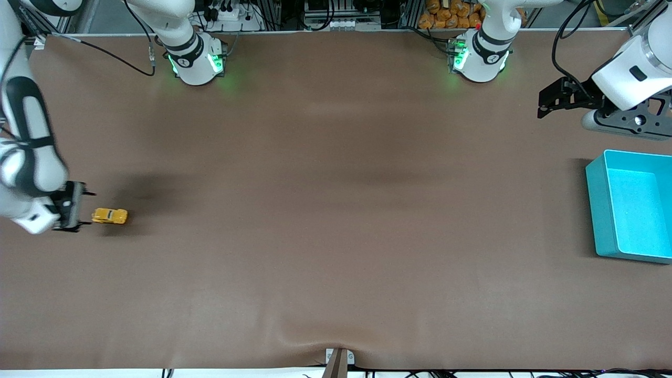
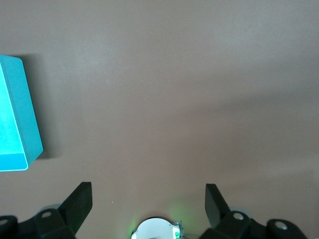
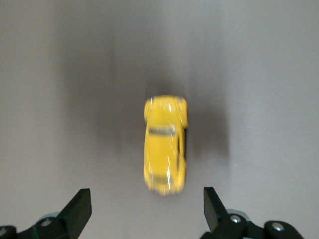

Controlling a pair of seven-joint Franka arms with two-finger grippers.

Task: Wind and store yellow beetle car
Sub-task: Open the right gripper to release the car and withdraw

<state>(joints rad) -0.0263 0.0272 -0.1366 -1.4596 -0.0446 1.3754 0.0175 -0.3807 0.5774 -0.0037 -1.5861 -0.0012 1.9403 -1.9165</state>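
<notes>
Right wrist view gives you the clearest look at the car (image 3: 165, 144): it sits on its wheels on the brown bench (image 1: 336, 236), just ahead of the right gripper (image 3: 144, 206), whose jaws stand wide apart with nothing between them. From the front view you find the car (image 1: 109, 216) at the right arm's end of the bench, just beside the right gripper (image 1: 88, 209) and free of it. Expect it to be very light, hard and glossy, so it will likely skid or roll away if you nudge it from one end; its wheels make it willing to run along its length. Take hold across the body, one jaw on each flank around the doors, low enough that the rounded roof does not squirt it out, and squeeze gently because small toy shells can crack. The left gripper (image 1: 556, 100) waits in the air at the left arm's end, jaws wide and empty, near the blue bin (image 1: 596, 210) where you will probably store the car.
</notes>
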